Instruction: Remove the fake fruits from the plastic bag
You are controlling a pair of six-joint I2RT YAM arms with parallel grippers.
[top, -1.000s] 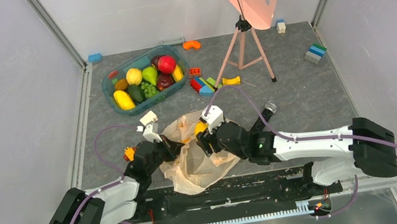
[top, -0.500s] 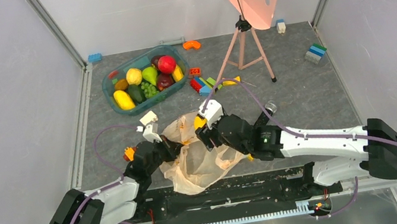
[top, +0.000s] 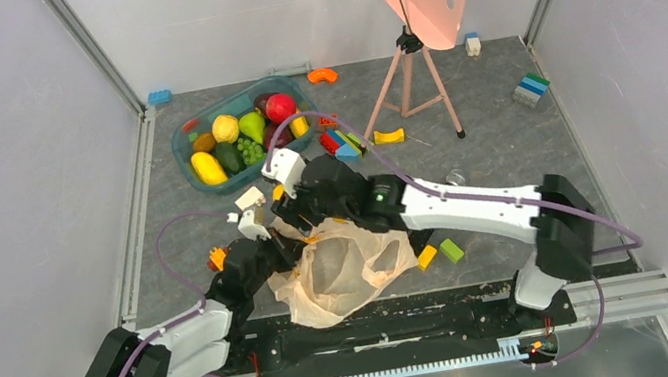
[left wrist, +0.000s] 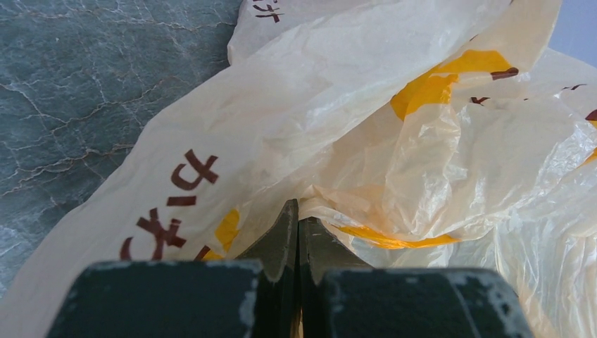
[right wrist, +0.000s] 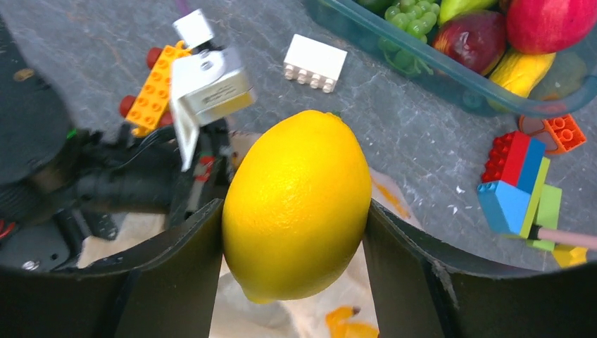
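Glossy yellow lemon (right wrist: pixel 296 204) gripped above the crumpled cream plastic bag (top: pixel 343 268) — other fruits (top: pixel 246 137) piled beyond.

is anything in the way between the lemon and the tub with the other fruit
Nothing visible blocks it. The lemon, clamped in the right fingers, hangs above the table near the tub. Only a white block lies flat before the tub's near wall, seemingly below the lemon.

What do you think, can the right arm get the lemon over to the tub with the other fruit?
Probably yes. The right arm stretches toward the tub, its jaws shut on the lemon above the table. Only a small white block lies between, down low.
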